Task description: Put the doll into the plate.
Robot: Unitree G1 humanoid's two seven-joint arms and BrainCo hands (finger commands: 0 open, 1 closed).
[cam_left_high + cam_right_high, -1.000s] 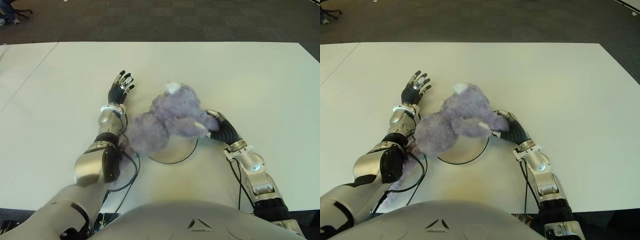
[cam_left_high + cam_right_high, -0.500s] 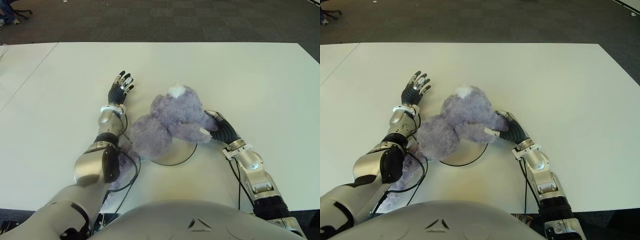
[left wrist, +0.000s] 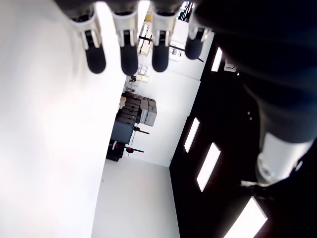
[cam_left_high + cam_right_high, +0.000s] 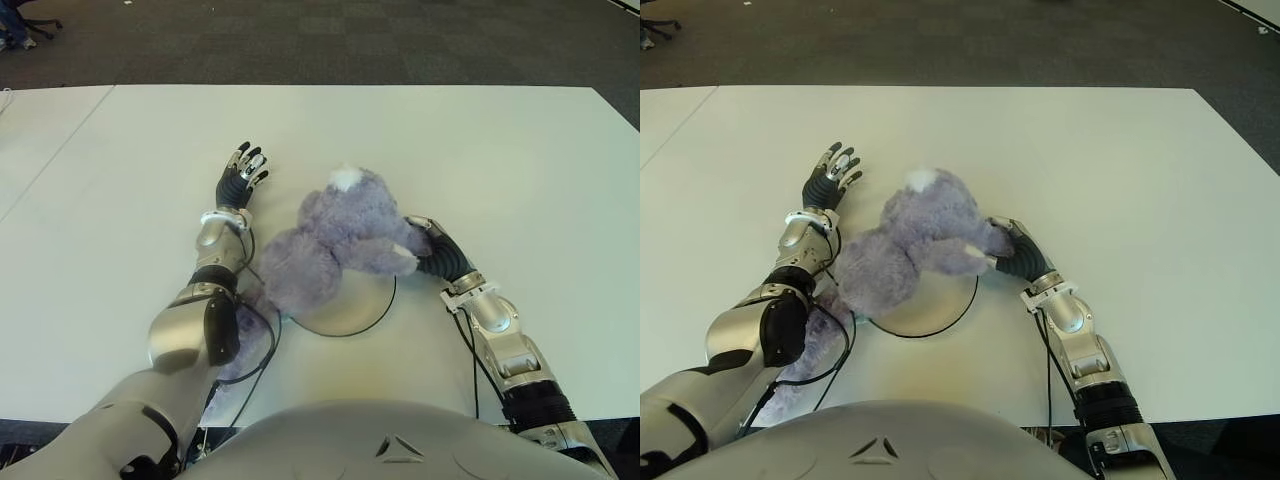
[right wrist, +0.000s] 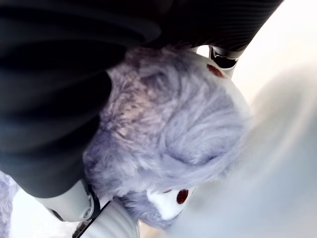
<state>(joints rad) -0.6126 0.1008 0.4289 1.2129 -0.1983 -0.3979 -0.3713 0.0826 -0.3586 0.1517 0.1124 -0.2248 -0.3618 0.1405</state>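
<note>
A fluffy purple doll [image 4: 340, 240] with a white tuft on its head hangs over the far left part of a white plate [image 4: 362, 308] with a dark rim. Its body reaches past the plate's left edge. My right hand [image 4: 424, 246] is at the doll's right side, fingers shut on it. In the right wrist view the doll [image 5: 163, 124] fills the space between the curled fingers [image 5: 69, 203]. My left hand [image 4: 241, 174] shows left of the doll over the white table [image 4: 480, 150]. Its fingers [image 3: 124, 54] are straight and spread, holding nothing.
Black cables [image 4: 266, 340] and a strip of purple fluff [image 4: 243, 345] lie by my left elbow near the table's front edge. A seam [image 4: 60, 150] splits the table on the far left. Dark carpet [image 4: 350, 40] lies beyond the far edge.
My right hand with the doll has barely moved. The left hand has not moved.
</note>
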